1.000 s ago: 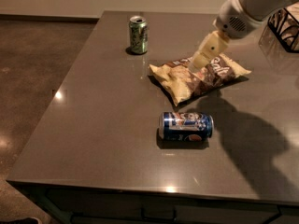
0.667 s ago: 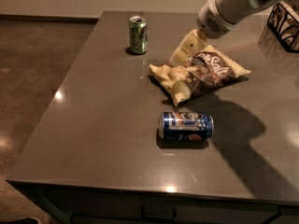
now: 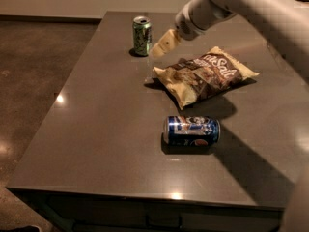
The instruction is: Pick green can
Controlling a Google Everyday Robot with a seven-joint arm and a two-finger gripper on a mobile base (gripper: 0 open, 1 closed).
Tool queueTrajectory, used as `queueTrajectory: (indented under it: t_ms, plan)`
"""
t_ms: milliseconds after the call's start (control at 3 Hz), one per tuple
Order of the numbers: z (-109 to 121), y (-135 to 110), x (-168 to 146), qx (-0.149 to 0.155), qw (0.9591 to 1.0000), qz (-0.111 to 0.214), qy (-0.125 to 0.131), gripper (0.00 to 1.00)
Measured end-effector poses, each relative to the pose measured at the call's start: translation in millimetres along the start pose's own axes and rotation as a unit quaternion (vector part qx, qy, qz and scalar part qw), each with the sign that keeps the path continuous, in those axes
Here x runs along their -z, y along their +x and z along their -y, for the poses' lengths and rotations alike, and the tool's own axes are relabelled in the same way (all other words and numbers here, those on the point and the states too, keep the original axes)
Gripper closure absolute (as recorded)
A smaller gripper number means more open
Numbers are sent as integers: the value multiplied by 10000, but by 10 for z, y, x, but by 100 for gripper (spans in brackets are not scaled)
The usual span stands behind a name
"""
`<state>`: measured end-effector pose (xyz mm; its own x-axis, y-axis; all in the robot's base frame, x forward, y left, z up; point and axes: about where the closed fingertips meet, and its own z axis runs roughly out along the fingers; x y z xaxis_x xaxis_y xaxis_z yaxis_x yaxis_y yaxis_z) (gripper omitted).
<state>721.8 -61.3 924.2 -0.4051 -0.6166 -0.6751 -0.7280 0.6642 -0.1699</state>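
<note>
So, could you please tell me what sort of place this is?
Probably an office break room or test lab: a dark countertop holds a green can, a chip bag and a blue can. The tool hovers near the green can.

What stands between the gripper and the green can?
Nothing visible. The gripper hovers close beside the upright green can, above the table. The chip bag and the lying blue can are nearer the camera, off that path.

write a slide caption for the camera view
Gripper hovers beside upright light-green soda can; crumpled brown chip bag and toppled blue can lie nearby.
</note>
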Motion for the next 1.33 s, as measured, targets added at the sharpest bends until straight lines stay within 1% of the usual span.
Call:
queueTrajectory:
  t_ms: [333, 667, 1000, 1333]
  plan:
    - [106, -254, -354, -288, 9991, 289, 118, 0]
    - [237, -493, -758, -552, 9970, 519, 171, 0]
    - [271, -620, -978, -643, 9960, 589, 179, 0]
    - [308, -697, -1098, -733, 9951, 633, 182, 17]
